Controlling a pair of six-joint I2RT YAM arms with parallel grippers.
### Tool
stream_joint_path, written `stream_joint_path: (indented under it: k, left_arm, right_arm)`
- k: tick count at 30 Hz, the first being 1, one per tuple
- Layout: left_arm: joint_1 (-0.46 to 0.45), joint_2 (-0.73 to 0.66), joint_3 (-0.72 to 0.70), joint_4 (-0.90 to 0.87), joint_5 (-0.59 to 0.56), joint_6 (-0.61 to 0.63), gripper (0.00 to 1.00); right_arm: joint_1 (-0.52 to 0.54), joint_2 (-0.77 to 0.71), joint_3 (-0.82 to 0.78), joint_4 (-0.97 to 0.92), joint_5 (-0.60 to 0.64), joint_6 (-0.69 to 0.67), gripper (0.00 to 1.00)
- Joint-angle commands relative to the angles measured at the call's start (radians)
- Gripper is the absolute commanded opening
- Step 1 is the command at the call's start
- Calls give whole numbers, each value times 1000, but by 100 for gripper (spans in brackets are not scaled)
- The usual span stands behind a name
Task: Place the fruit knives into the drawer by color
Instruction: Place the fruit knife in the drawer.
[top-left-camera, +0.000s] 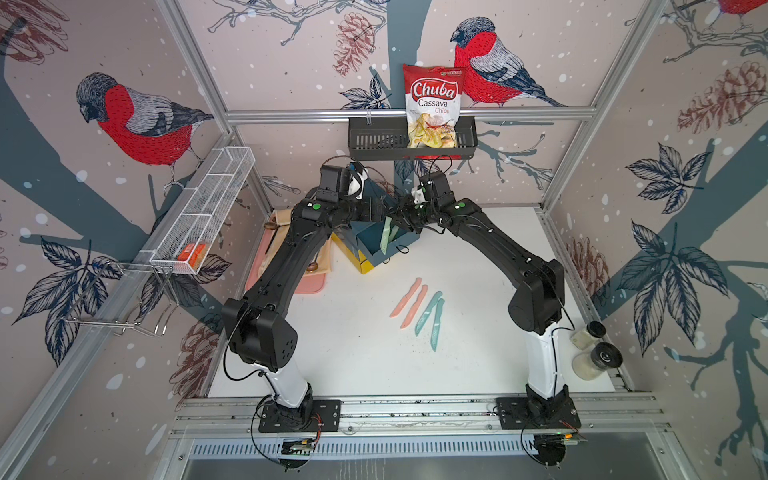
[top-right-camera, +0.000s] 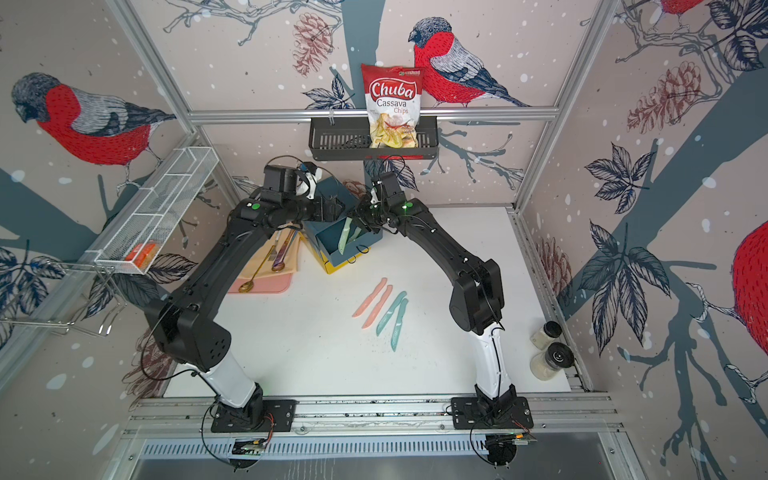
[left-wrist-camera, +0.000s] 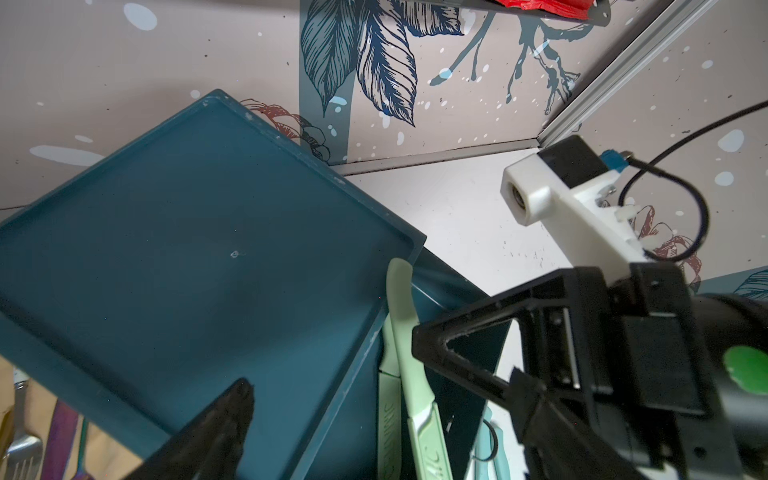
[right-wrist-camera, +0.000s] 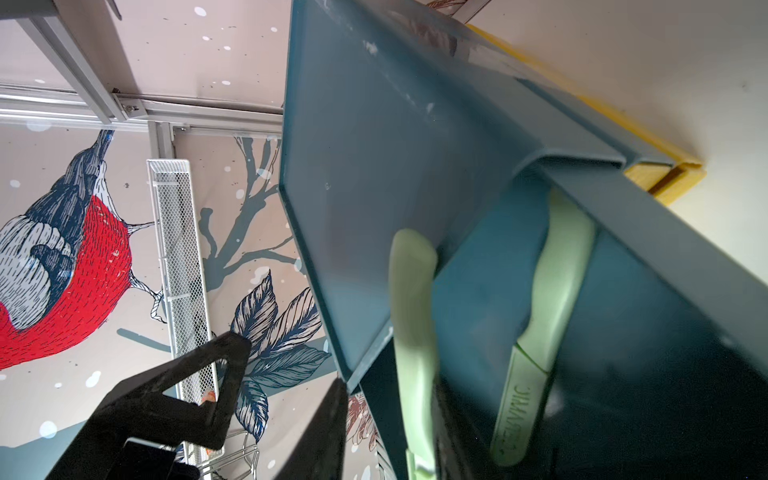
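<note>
Drawer (top-left-camera: 370, 243) check: top teal one is pulled out mid-frame so both green knives (top-left-camera: 386, 237) can lean inside. My right end effector (right-wrist-camera: 291, 365) hangs beside them, jaws partly apart, gripping nothing; left end effector (top-left-camera: 374, 212) gapes empty. Pink knives (top-left-camera: 417, 301) and blue knives (top-left-camera: 429, 311) wait on the table (top-left-camera: 478, 270) below.

2 top views: overhead, front, whole table (top-left-camera: 374, 365). 2 wrist views: close, opposite sides, share drawer (left-wrist-camera: 187, 249) top.

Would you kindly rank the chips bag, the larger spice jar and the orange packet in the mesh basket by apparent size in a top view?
1. Chips bag
2. Larger spice jar
3. Orange packet, partly screened by the mesh basket, so its extent is unsure.
</note>
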Motion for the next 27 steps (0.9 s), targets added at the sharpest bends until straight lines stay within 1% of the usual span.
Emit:
stream_joint_path:
  k: [1,11,12,15,18,21,24,27]
  left_arm:
    - [5,12,22,-5,23,-1,97]
    - [16,3,10,-7,18,-1,97]
    - [18,1,6,-6,18,-2,97]
    - [23,-3,1,-5,19,-1,97]
    - [24,-6,0,-4,21,-3,97]
    - [25,-11,-1,-5,23,-3,97]
    - [25,-15,-2,-4,26,-3,97]
    - [25,-15,-5,-2,33,-3,97]
  right_arm:
    - [-3,5,-8,57,-26,36,34]
    - [0,54,21,66,-66,57,32]
    - [2,60,30,61,-68,58,25]
    - [2,63,31,59,-65,65,0]
    - [11,27,-6,100,-36,99,0]
    - [33,-53,-93,161,46,188,0]
    - [67,-119,-148,163,149,272,0]
    - [86,-126,-140,136,204,315,0]
